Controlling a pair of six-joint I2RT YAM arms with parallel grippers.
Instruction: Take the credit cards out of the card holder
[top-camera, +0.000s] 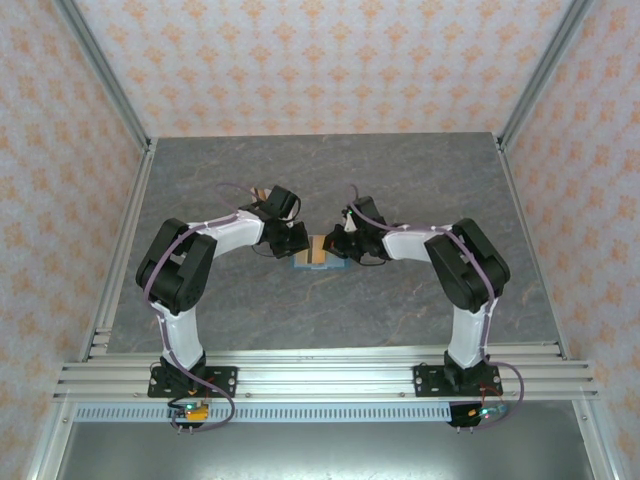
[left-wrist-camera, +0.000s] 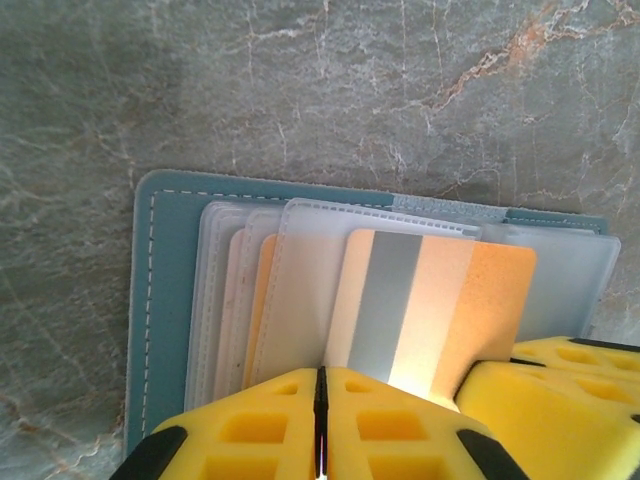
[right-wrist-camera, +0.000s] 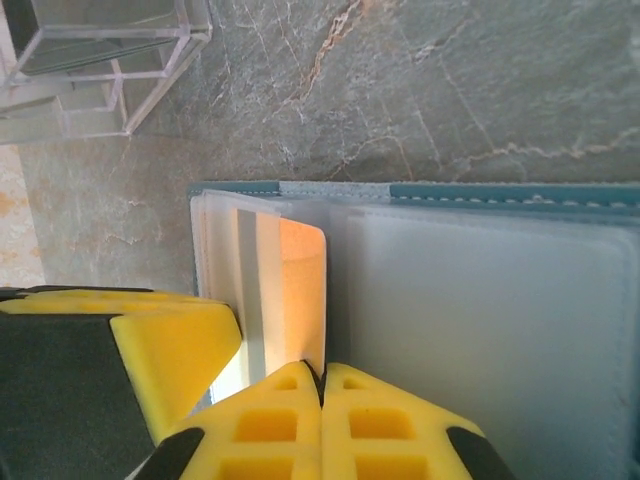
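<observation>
Yellow left claw (left-wrist-camera: 320, 382), stitched teal wallet (left-wrist-camera: 160, 262)

Overhead, two wrist close-ups: card holder (left-wrist-camera: 160, 300)

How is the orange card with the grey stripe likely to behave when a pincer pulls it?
The orange card lies flat with straight edges, so probably stiff and light. Its surface shines, so it may slip when gripped. The clear sleeves look thin and soft; they might lift with it.
</observation>
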